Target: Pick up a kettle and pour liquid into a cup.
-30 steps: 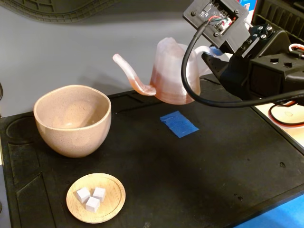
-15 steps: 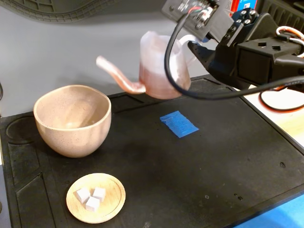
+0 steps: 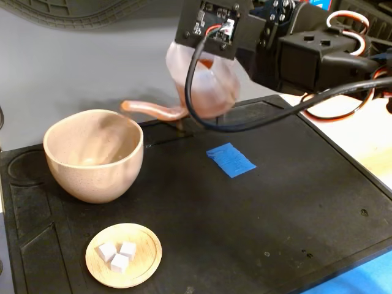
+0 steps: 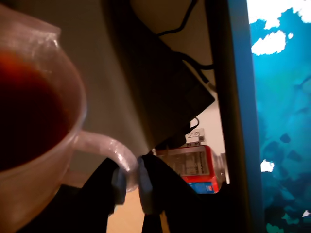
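The tool [image 4: 130, 187], clamped only on the kettle's [image 3: 202, 82] thin loop handle, tips it while the spout barely reaches the cup [image 3: 93, 153], so liquid [image 4: 24, 111] may spill onto the desk [image 3: 245, 214].

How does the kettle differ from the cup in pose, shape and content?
The kettle hangs tilted in the gripper, above the mat; the cup stands upright on the mat. The kettle has a long thin spout and a loop handle; the cup is a rounded bowl without handle. The kettle holds reddish-brown liquid; the cup looks empty. Both are pinkish.
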### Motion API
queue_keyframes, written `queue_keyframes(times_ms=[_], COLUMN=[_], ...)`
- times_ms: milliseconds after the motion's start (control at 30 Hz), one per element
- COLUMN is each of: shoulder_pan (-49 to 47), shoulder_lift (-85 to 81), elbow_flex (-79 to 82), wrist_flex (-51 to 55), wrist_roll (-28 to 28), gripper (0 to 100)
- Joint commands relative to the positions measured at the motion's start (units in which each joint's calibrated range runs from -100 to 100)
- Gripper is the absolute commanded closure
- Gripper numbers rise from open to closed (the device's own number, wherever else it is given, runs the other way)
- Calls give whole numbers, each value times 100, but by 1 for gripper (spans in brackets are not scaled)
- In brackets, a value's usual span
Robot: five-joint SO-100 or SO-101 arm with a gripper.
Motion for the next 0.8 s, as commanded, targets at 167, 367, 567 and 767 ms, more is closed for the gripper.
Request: queue_keyframes(times_ms=[167, 367, 567, 767], shoulder_pan=[14, 14, 14, 14], shoulder_lift=[-87, -87, -79, -79], elbow_flex=[-781, -790, -926, -881], wrist_flex=[-6, -6, -6, -6], wrist_roll=[347, 619, 619, 614], gripper=[99, 99, 99, 99])
